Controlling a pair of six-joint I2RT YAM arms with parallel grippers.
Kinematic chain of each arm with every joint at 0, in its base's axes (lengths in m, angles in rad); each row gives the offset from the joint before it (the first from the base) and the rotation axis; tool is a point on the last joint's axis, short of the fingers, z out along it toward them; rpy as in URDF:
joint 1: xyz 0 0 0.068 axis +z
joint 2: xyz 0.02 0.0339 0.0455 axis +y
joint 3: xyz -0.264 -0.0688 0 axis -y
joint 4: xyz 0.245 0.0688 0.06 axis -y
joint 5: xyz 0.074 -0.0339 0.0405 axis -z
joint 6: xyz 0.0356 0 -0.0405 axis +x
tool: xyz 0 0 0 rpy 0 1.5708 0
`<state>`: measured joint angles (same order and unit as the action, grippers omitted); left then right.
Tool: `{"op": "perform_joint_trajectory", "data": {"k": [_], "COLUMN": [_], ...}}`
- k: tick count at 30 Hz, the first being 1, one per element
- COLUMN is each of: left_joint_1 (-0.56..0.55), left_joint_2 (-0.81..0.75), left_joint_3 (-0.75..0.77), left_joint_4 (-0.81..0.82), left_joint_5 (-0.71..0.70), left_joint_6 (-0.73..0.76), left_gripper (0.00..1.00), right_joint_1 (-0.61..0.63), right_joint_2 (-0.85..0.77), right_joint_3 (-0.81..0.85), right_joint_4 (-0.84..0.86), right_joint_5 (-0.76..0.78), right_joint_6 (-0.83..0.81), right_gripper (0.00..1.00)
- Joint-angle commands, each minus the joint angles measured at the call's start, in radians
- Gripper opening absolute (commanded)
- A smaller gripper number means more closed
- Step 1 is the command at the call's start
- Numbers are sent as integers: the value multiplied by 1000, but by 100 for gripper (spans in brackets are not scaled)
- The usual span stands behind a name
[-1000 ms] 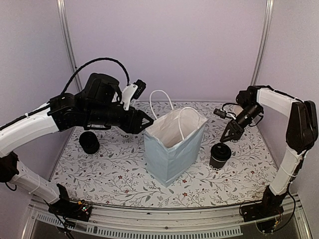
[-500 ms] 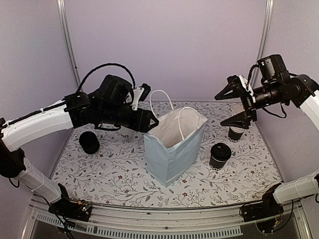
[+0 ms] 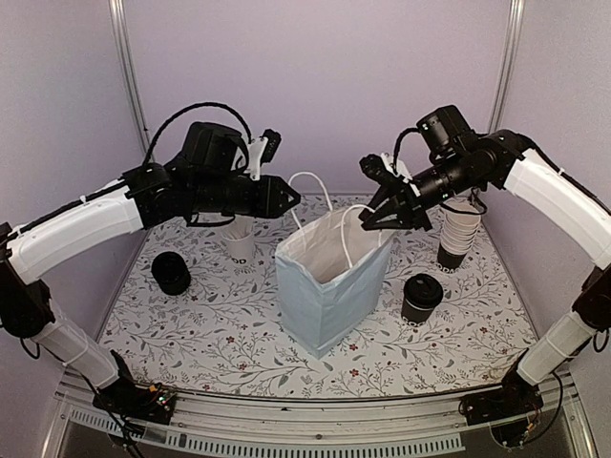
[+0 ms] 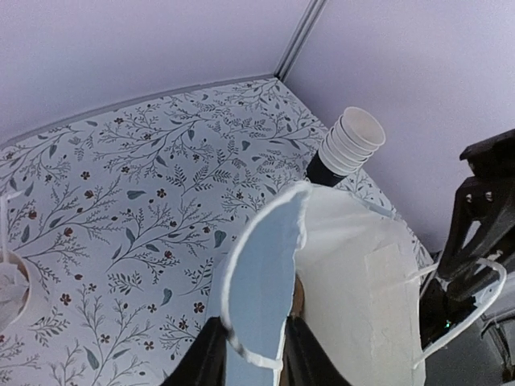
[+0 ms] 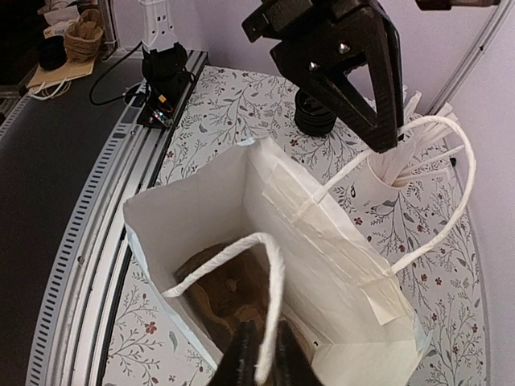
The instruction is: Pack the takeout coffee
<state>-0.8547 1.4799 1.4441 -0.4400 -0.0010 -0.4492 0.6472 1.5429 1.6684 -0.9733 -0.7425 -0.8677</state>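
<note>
On floral-print tabletop (image 3: 191,334), lilac walls (image 3: 334,86): arms lean over pale blue paper bag (image 3: 325,305); left gripper (image 4: 253,358) closes on one handle, right gripper (image 5: 259,362) pinches white handle (image 5: 275,273).

My top camera looks down from the near edge; both wrist cameras hover close over the paper bag (image 3: 325,286), facing each other.

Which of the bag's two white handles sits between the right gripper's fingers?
The near handle, on the bag side closest to the right gripper: its strand drops between the fingers. The other handle is between the left gripper's closing fingers on the far side, by the straws.
</note>
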Motion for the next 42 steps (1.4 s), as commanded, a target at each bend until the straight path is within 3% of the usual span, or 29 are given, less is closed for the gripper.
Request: {"op": "perform_joint_trajectory", "data": {"k": [1, 5, 19, 37, 38, 40, 42], "left_joint_1": [37, 44, 45, 44, 45, 46, 48], "left_joint_2": [34, 53, 86, 125, 123, 123, 124], "left_joint_3": [46, 115, 475, 457, 447, 408, 358], "left_joint_4": [46, 31, -106, -128, -130, -142, -156], "left_joint_5": [93, 123, 102, 101, 92, 32, -42], "left_joint_6": [68, 96, 195, 220, 222, 216, 212], "left_gripper": [18, 0, 0, 0, 8, 45, 61], "right_joint_1": [25, 50, 86, 117, 117, 116, 106], "right_joint_2": [13, 7, 21, 62, 62, 58, 28], "right_joint_3": [96, 139, 387, 413, 398, 341, 223], "right_joint_4": [-16, -4, 36, 25, 27, 48, 104], "right_joint_5": [-23, -22, -142, -118, -114, -75, -11], "right_joint_6": [44, 61, 134, 133, 133, 122, 110], "right_gripper": [0, 0, 0, 0, 7, 40, 53]}}
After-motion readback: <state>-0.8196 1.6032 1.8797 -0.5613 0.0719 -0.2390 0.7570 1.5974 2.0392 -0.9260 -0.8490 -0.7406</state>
